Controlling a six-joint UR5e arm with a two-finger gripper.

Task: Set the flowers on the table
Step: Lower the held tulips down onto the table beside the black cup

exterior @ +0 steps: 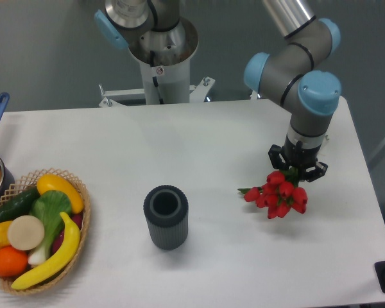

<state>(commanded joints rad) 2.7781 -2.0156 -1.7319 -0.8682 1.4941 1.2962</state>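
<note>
basket of fruit and vegetables (35,231) at worktop's (199,141) near-left edge | ribbed grey vase (166,217) upright, centre | flowers (277,194) low over worktop's right side, whether touching unclear | gripper (298,164) above them, jaws pinching the bunch

Nothing readable is showing anywhere. A small white sticker with a red mark (157,56) is sitting on the robot's base column, far left of the end effector (297,168), too blurred to read.
</note>
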